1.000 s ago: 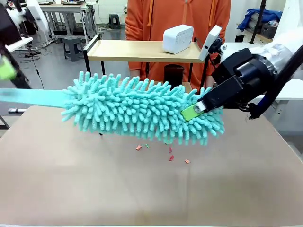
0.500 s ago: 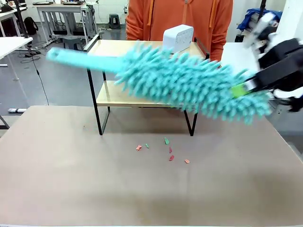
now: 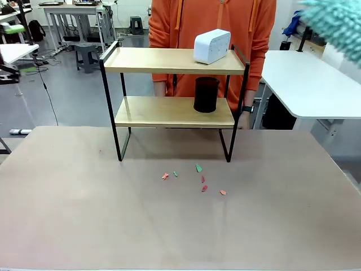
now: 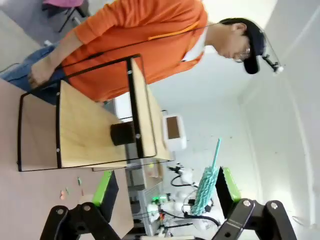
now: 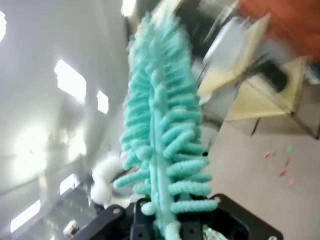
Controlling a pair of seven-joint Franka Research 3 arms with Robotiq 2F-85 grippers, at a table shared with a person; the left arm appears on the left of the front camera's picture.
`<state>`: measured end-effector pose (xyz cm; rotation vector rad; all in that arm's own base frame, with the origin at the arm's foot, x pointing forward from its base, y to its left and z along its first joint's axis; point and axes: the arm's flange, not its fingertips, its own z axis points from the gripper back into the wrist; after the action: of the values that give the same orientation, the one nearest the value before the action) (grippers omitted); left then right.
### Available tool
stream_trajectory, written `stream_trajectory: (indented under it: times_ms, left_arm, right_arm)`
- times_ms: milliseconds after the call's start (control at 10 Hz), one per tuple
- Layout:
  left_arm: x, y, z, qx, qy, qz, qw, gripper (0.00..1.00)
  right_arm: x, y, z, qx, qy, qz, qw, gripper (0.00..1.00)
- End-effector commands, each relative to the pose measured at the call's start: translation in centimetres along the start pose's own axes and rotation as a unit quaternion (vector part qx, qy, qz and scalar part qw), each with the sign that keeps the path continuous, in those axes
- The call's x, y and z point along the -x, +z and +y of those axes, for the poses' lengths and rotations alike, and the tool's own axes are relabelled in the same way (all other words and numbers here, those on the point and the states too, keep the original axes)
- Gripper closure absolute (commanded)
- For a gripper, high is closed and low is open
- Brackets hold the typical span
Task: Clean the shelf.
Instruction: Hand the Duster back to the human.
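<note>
Brown worktop (image 3: 84, 214), matte, broad, bare apart from the shelf (image 3: 172, 61) and a small scatter of red and green scraps (image 3: 198, 179) lying just in front of its legs. The shelf stands at the far middle of the worktop, upright, two light wooden boards in a thin black frame. White box (image 3: 212, 46) on the top board toward the right end; black cup (image 3: 206, 94) on the lower board below it. Person in an orange top (image 3: 211, 20) stands directly behind the shelf, one hand (image 3: 243, 120) down by its right rear leg. Room: white tables (image 3: 307, 84) to the right and far left, stools and grey floor behind, bright ceiling panels in the right wrist view. Turquoise duster (image 3: 335, 22) shows blurred at the top right corner of the front view, well apart from the shelf. Right pincer (image 5: 167, 225) is closed on the duster's fluffy head near its tip, the rest rising straight up from it. Left pincer (image 4: 165, 192) stands wide apart with nothing between its green pads (image 4: 103, 187), raised and looking at the shelf sideways.
</note>
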<state>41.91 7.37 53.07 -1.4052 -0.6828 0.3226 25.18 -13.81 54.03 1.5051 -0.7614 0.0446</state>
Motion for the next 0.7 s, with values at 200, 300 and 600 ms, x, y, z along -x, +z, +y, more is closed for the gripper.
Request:
stream_trajectory:
  times_ms: [200, 300, 600]
  left_arm:
    - [-0.8, 2.3, -0.4, 0.027, 0.004, 0.0, 1.0, 0.0]
    - [-0.8, 2.3, -0.4, 0.027, 0.004, 0.0, 1.0, 0.0]
    - [-0.8, 2.3, -0.4, 0.027, 0.004, 0.0, 1.0, 0.0]
  right_arm:
    - [3.2, 2.9, -8.9, 0.073, -0.188, -0.094, 0.975, 1.0]
    - [3.4, 3.0, -11.3, 0.087, -0.225, -0.107, 0.965, 1.0]
    - [3.3, 3.0, -16.7, 0.116, -0.3, -0.13, 0.938, 1.0]
